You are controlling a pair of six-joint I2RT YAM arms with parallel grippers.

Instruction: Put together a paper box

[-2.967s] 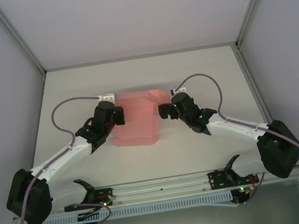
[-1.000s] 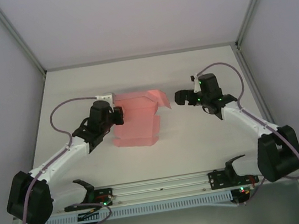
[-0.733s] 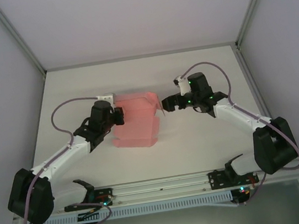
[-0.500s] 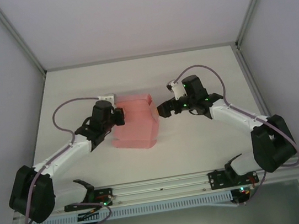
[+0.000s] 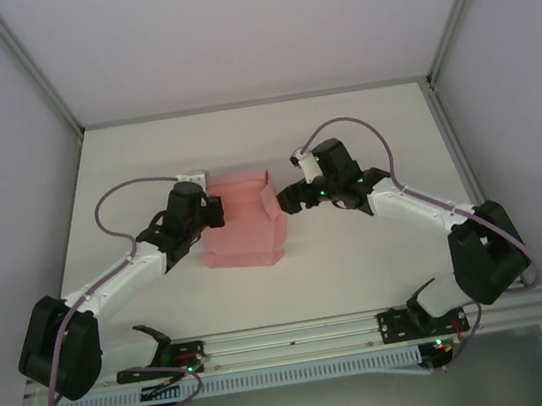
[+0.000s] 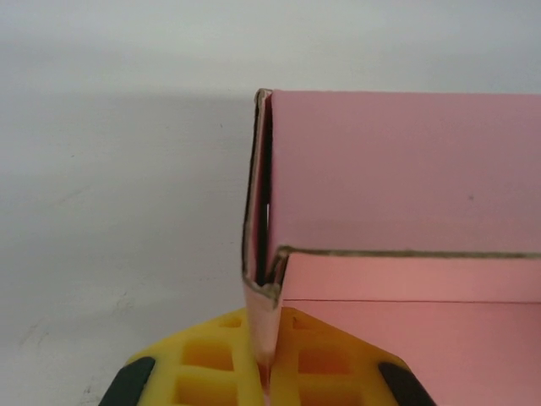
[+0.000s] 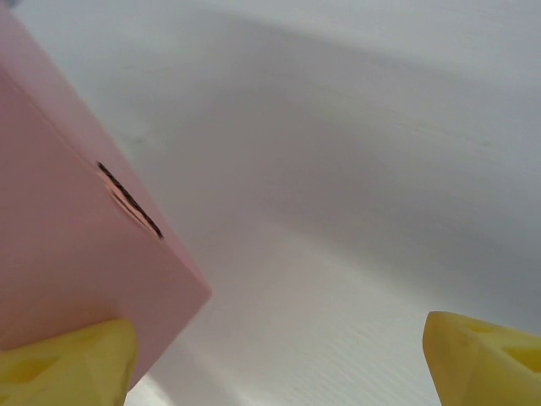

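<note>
Partly folded, a pink paper box [image 5: 242, 229] stands mid-frame on the white surface [image 5: 362, 130], with bare room on every side out to the grey enclosure walls [image 5: 1, 150]. The left gripper [image 5: 213, 209] reaches in low from the frame's left, jaws pinched on the box's left wall. The right gripper [image 5: 287, 199] angles in from the right, jaws wide, one yellow finger [image 7: 63, 359] just beside the box's right side.

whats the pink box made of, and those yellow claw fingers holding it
Paper box: thin paperboard by the look of it, with a matte pink face. Its cut edges show a brownish core and the folds are crisp.
Yellow fingers: probably moulded or printed plastic with a dull finish and a grid of square pockets. Whether it is hard or rubbery cannot be told.
</note>
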